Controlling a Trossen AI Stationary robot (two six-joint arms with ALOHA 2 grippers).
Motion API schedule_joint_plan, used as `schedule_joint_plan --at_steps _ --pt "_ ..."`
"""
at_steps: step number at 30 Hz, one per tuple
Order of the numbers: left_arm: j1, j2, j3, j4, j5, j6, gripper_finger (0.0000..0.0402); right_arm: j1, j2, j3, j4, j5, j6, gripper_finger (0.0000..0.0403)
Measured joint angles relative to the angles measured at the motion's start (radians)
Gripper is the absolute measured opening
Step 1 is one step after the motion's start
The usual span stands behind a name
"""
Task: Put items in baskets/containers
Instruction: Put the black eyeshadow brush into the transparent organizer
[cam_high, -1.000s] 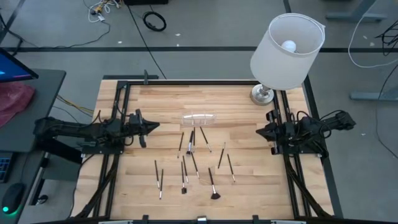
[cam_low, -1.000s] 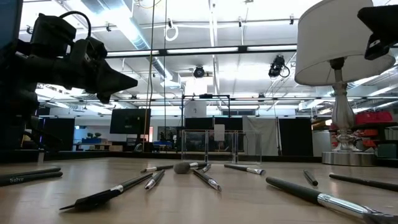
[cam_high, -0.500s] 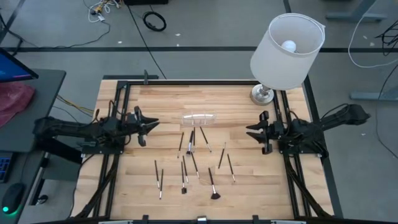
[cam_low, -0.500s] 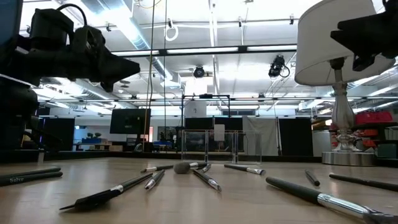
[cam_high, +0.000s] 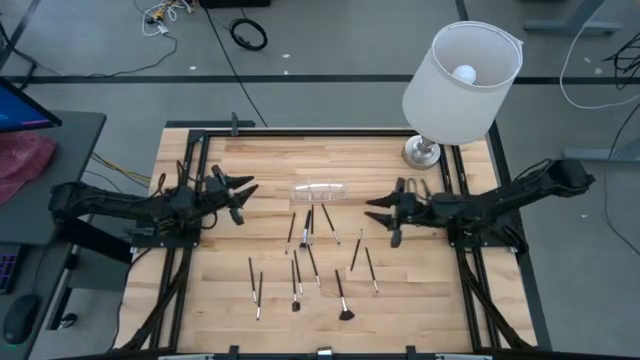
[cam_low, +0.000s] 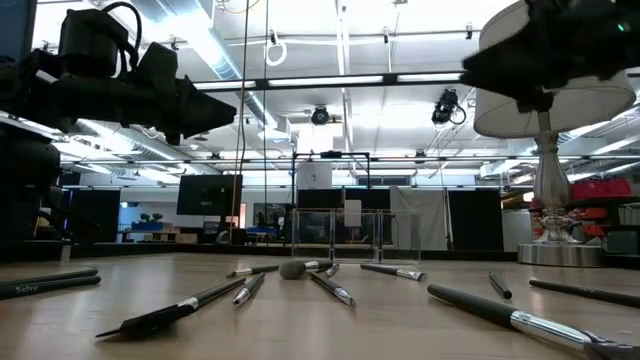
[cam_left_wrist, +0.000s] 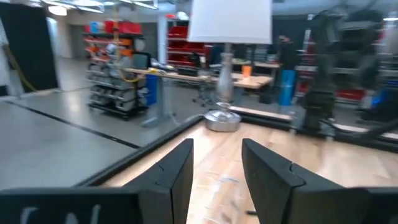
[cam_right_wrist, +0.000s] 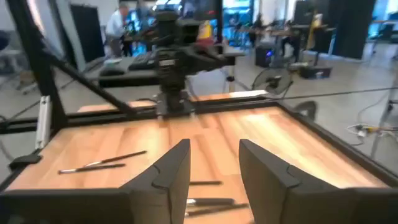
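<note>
Several thin dark makeup brushes (cam_high: 312, 252) lie flat and scattered on the wooden table's middle (cam_low: 320, 280). Beyond them the clear container (cam_high: 320, 190) lies on its side (cam_low: 335, 228). My left gripper (cam_high: 243, 190) hovers open above the table's left part, pointing level toward the container, and its wrist view shows blurred items on the table between the fingers (cam_left_wrist: 217, 171). My right gripper (cam_high: 378, 210) hovers open right of the brushes, pointing level toward the table's left, nothing between its fingers (cam_right_wrist: 214, 165).
A lamp with a white shade (cam_high: 462, 85) stands on its metal base (cam_high: 422, 152) at the far right corner. Black frame rails (cam_high: 195, 150) run along the table's left, right and far sides. Bare wood lies between the brushes and the near edge.
Both grippers have opened from shut. My right gripper has reached out level toward the table's left, closing in on the brushes. My left gripper has tipped up a little near its place. The brushes and container have not moved.
</note>
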Motion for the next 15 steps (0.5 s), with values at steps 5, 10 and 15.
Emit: schedule_joint_plan --at_steps 5,10,15 --pt "0.000 0.000 0.001 0.013 -0.032 0.050 0.0142 0.085 0.091 0.173 -0.261 0.066 0.045 0.0142" --pt "0.000 0.000 0.001 0.013 -0.038 0.090 0.0142 0.182 0.110 0.287 -0.488 0.192 0.229 0.0142" --pt "0.000 0.000 0.001 0.027 -0.106 0.103 0.0142 0.249 0.115 0.302 -0.541 0.197 0.478 0.0142"
